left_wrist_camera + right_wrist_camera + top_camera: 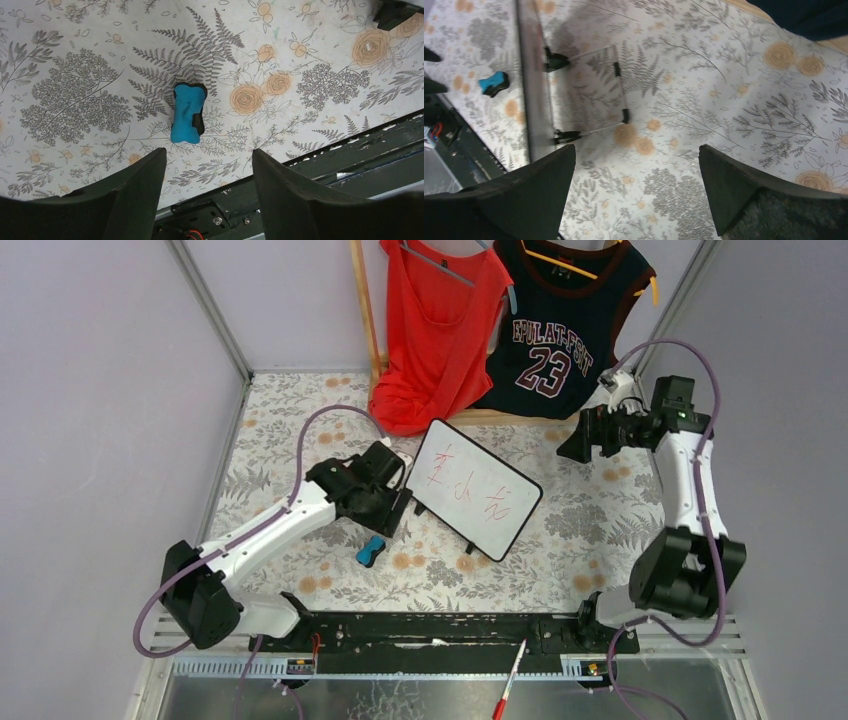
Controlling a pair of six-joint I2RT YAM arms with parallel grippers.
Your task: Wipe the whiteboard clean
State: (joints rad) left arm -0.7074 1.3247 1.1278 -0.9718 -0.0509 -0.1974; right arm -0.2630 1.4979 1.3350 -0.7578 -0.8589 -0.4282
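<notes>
The left gripper (208,152), fingers spread and empty, points at the small blue eraser (187,114) lying lengthwise ahead, nearside of the black-framed whiteboard (474,488).

red marks (465,490) on the whiteboard (492,478) too small for reading; red pen (510,681) partly beyond the bottom edge

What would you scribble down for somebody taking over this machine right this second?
Left tool: open, empty, hovering over the small blue block, likely the eraser, which lies loose on the flowered table.
Right tool: open, empty, off to the right of the whiteboard, not touching it.
Board: propped on its stand mid-table, red marks across it.
Done: nothing wiped yet.
Left: pick up the block, wipe off the marks.
</notes>
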